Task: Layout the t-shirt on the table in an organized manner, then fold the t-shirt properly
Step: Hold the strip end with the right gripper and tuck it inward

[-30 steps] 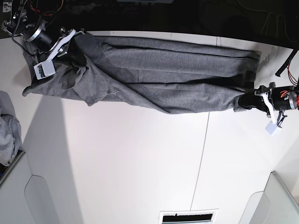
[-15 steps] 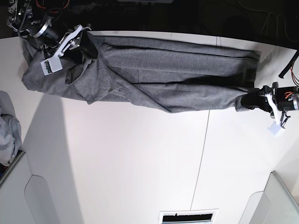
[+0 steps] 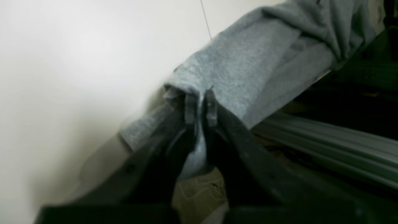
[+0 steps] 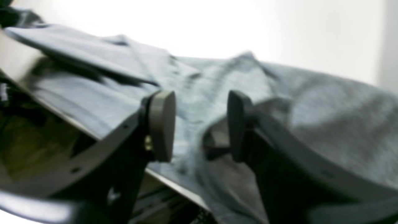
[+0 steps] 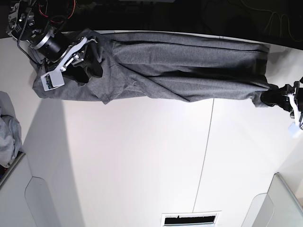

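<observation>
The heather-grey t-shirt [image 5: 180,71] lies stretched into a long, wrinkled band along the far edge of the white table [image 5: 132,156]. My left gripper [image 5: 266,98] is at the band's right end, shut on a bunched corner of the cloth. The left wrist view shows that gripper [image 3: 199,107] pinching a fold of the t-shirt [image 3: 248,68] well above the table [image 3: 77,62]. My right gripper [image 5: 93,61] is over the shirt's left end. In the right wrist view it [image 4: 199,124] stands open with nothing between the pads, and the t-shirt [image 4: 311,124] lies below it.
A paler bluish-grey bundle of cloth [image 5: 8,127] sits at the left edge. Light grey bins stand at the near left [image 5: 28,203] and near right [image 5: 279,203]. A thin dark seam [image 5: 206,142] crosses the table. Beyond the far edge it is dark.
The right gripper has opened and let go of the shirt's left end. The left gripper has pulled its corner a little up and to the right, shifting the shirt slightly that way.
</observation>
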